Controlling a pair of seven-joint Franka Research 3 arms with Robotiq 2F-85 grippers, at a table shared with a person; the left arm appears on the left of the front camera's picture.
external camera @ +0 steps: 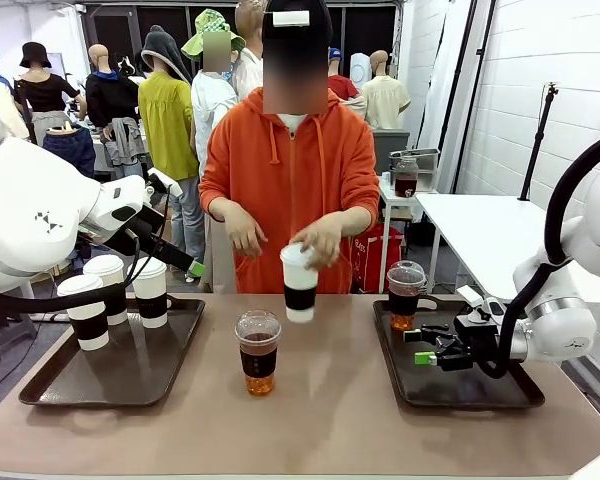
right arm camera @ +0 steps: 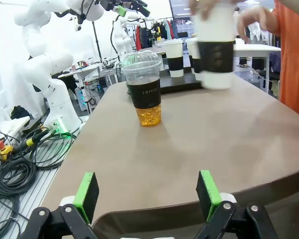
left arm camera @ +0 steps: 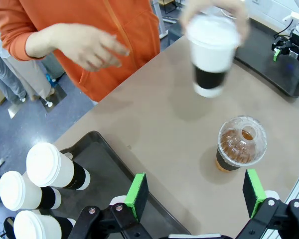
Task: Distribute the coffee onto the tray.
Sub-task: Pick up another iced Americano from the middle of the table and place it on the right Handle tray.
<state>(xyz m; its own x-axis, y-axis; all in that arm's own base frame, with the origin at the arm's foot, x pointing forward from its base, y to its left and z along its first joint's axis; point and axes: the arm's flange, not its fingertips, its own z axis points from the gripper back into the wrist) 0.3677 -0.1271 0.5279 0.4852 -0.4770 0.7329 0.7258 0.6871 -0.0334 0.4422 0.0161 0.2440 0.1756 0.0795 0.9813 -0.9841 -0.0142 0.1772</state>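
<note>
Three white lidded cups with black bands (external camera: 108, 288) (left arm camera: 57, 168) stand on the dark left tray (external camera: 130, 372). A person's hand holds a fourth white cup (external camera: 299, 284) (left arm camera: 211, 54) (right arm camera: 215, 44) above the table's middle. One clear dome-lidded cup of brown drink (external camera: 258, 351) (left arm camera: 241, 143) (right arm camera: 145, 92) stands on the bare table. The other clear cup (external camera: 405, 294) stands on the right tray (external camera: 470, 388). My left gripper (external camera: 185, 230) (left arm camera: 195, 194) hangs open above the left tray's inner edge. Low over the right tray, my right gripper (external camera: 428, 346) (right arm camera: 147, 191) is open and empty.
The person in an orange hoodie (external camera: 292, 170) stands at the far side with both hands over the table. A white side table (external camera: 490, 230) is at the back right. Cables (right arm camera: 15, 169) lie on the floor off the table's edge.
</note>
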